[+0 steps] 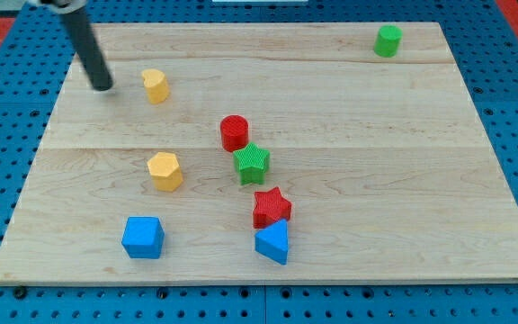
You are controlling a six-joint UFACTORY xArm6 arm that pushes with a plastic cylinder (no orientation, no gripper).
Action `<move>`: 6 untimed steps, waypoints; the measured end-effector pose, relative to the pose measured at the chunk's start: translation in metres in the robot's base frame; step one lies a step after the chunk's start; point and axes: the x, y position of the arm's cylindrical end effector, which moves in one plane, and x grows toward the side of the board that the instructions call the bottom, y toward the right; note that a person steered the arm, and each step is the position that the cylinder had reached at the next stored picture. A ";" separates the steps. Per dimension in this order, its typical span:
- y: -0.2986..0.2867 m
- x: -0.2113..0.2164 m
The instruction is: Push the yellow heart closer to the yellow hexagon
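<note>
1. Two blue blocks, a cube and a wedge-like one, lie nearest, the red star touching the latter.
2. Mid-board, the hexagon sits at the view's left.
3. Beyond it, the heart: small, rigid, probably light and easy to slide; push its far face.
4. My tip, a bare rod with nothing to open or close, stands just left of the heart, not touching.

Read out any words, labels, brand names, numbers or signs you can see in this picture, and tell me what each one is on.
None: no text, number or sign can be read anywhere.
The board is bare wood.
The blocks, such as the yellow heart and yellow hexagon, carry no print.
My tip, left of the heart, is plain dark.
</note>
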 end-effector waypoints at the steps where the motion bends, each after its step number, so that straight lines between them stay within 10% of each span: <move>1: 0.041 0.018; 2: 0.042 0.083; 4: 0.055 -0.026; 6: 0.073 0.036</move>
